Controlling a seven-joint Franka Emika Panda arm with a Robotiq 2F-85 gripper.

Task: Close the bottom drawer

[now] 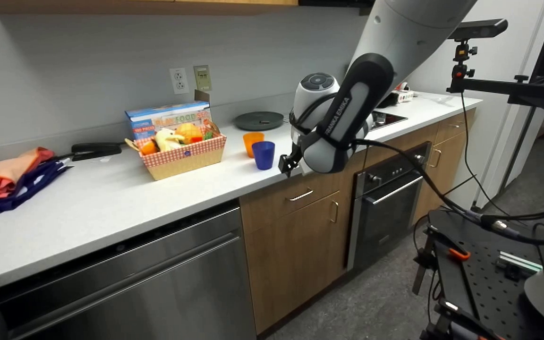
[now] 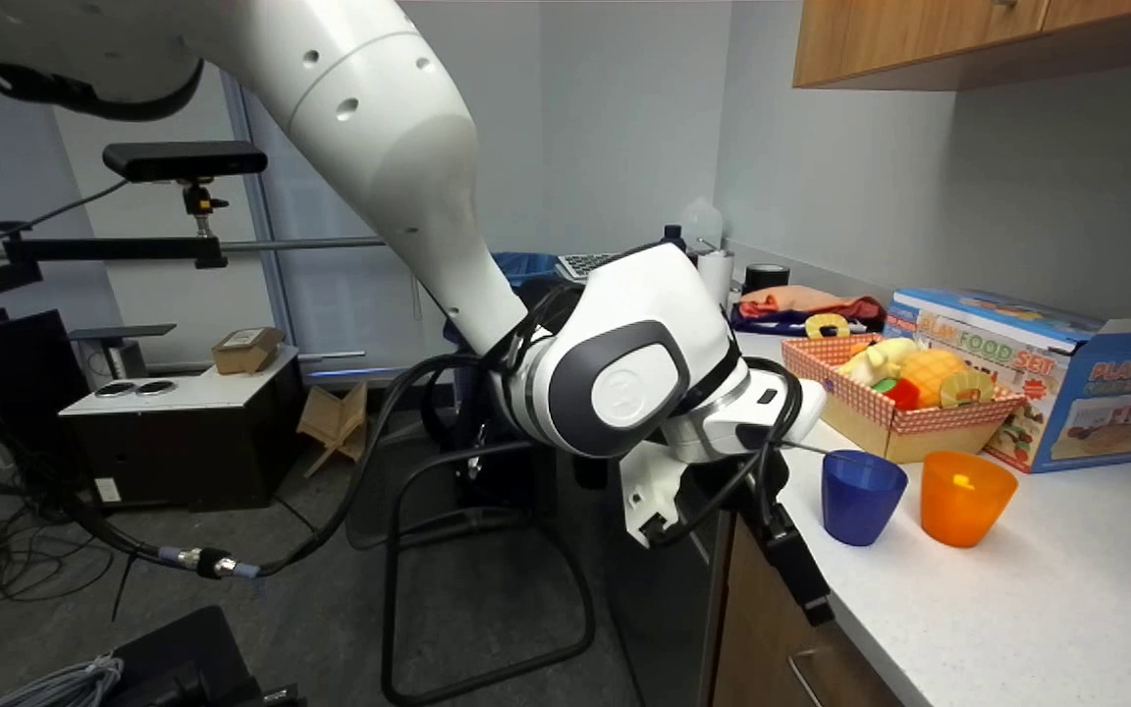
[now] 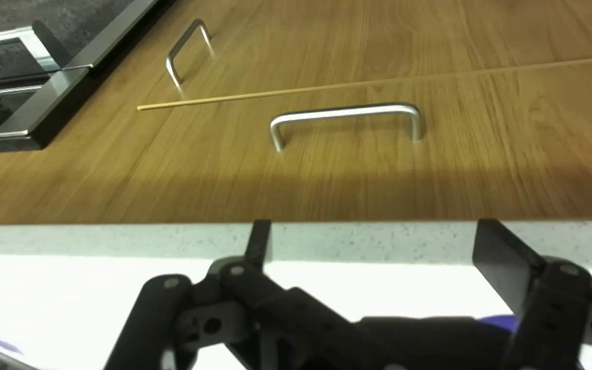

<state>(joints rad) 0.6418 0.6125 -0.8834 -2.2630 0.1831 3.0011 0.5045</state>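
The top drawer has a medium-brown wood front and a short silver bar handle. Its front looks flush with the cabinet below the counter, and its white inner box is out of sight. The drawer front fills the middle of the wrist view, with its handle. Part of it shows low in an exterior view. My gripper is open and empty, its fingers apart over the counter's front edge. In both exterior views the gripper is at that edge, above the drawer handle and apart from it.
A blue cup and an orange cup stand on the counter near the gripper. A play-food basket is farther along. Below are a cabinet door, a steel appliance front and an oven.
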